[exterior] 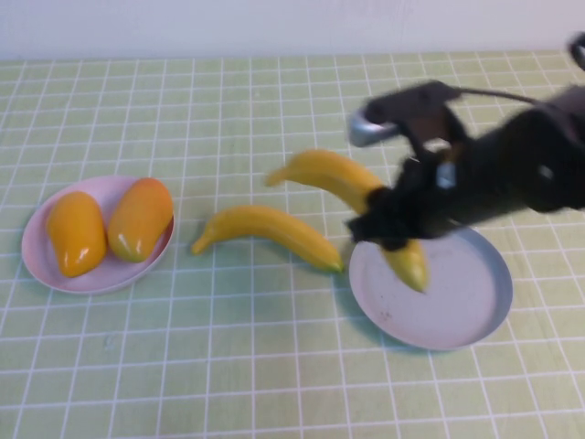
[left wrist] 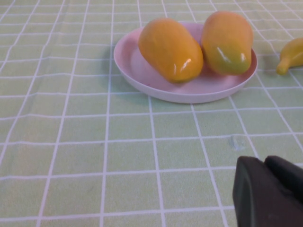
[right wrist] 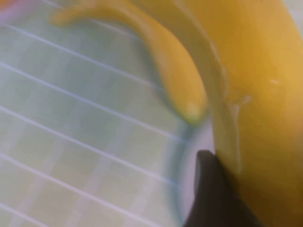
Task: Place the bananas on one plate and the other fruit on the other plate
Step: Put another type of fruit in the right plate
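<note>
My right gripper is shut on one banana, whose lower end hangs over the grey-blue plate. In the right wrist view this banana presses against a dark finger. The second banana lies on the cloth just left of that plate. Two mangoes lie side by side on the pink plate at the left. My left gripper hangs shut and empty over the cloth, near the pink plate with its mangoes.
A green checked cloth covers the whole table. A white wall runs along the far edge. The right arm reaches in from the right above the grey-blue plate.
</note>
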`<state>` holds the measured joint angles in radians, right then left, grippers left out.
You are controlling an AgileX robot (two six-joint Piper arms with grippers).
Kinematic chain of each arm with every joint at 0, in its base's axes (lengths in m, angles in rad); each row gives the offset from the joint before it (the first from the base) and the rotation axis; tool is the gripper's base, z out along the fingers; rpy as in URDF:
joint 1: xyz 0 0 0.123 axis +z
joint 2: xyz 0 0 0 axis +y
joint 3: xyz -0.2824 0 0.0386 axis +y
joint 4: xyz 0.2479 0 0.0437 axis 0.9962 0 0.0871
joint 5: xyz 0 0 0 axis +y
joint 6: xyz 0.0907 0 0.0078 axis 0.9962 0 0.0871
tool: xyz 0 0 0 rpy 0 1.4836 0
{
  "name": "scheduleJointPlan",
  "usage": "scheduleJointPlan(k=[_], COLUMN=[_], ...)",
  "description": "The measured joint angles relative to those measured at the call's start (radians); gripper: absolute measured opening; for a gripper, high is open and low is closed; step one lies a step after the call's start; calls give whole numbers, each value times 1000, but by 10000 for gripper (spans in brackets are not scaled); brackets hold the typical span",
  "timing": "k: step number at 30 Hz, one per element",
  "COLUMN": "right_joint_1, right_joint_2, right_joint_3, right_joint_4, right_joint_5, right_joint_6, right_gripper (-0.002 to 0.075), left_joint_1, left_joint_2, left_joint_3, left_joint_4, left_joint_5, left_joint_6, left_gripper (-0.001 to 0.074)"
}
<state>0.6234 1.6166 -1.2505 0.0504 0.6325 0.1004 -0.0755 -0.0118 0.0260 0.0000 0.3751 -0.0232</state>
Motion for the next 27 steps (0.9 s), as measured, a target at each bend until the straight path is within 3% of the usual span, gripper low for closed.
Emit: scheduleJointPlan(k=[4,13,24,27], right_joint_1=[-69,-168,-177,-177], right_joint_2=[-66,1,65,65], right_joint_3=[156,215,215,215], right_joint_4=[-91,-124,-163,-163], right_joint_5=[17,18,28,28], right_joint_6=[149,177,181,181], right_gripper=[312,312,316,387], left_joint_1=[0,0,0,0], left_joint_2=[0,0,0,0], left_joint_3=[0,0,0,0], left_joint_4=[0,0,0,0], left_joint_5=[0,0,0,0], left_joint_6=[0,0,0,0], left_gripper=[4,4,4,4])
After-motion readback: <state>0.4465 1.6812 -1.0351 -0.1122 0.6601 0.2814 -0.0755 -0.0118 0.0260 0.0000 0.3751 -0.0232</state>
